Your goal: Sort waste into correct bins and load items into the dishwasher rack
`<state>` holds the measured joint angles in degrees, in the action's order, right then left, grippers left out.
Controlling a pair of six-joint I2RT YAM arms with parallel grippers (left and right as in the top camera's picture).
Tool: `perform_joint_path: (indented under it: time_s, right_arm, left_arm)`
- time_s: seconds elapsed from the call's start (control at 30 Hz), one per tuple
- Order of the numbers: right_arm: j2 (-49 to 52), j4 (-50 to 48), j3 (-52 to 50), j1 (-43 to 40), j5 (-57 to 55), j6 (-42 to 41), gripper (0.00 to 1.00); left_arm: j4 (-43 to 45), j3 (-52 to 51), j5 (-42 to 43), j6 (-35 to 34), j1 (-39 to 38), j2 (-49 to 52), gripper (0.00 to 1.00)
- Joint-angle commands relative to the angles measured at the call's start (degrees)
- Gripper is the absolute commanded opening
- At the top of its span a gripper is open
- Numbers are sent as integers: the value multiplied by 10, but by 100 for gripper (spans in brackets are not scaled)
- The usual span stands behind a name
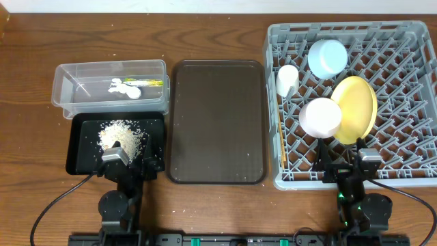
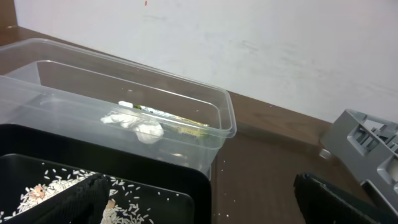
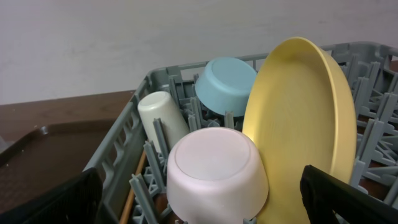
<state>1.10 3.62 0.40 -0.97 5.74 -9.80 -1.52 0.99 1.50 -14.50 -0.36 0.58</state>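
The rice crumbs [image 1: 120, 136] lie heaped in the shallow black tray [image 1: 80, 161]. The clear tub [image 1: 65, 89] behind it holds the crumpled white paper [image 1: 123, 87] and the yellow-green wrapper [image 1: 149, 82]. The grey rack [image 1: 410, 174] holds the yellow plate [image 1: 355, 108] on edge, the white bowl [image 1: 319, 117] and blue bowl [image 1: 326, 58] upside down, the white cup [image 1: 287, 79] and the chopsticks [image 1: 284, 147] along its left wall. My left gripper [image 1: 127, 164] is open and empty at the black tray's near edge. My right gripper [image 1: 347, 166] is open and empty at the rack's near edge.
A large dark brown serving tray [image 1: 217, 123] lies between the bins and the rack. A few stray grains [image 2: 227, 186] dot the wooden table beside the black tray. A white wall stands behind the table.
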Motion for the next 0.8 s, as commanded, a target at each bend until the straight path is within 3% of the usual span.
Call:
perform_joint_path:
  time_s: [0.0,0.4,0.53,0.77]
  right_arm:
    - [0,2,-1,-6,-1,9,99]
    - [0,2,-1,-5,-1,9,99]
    - [0,2,-1,-6,-1,9,99]
    - [0,2,-1,-5,-1,9,99]
  left_arm:
    - [-26,-8,-11,12,0,-5,98]
    - [-26,-8,-11,12,-170,-5,98]
    - [-26,-8,-11,12,-162,-5,98]
    - [-26,-8,-11,12,-82,-5,98]
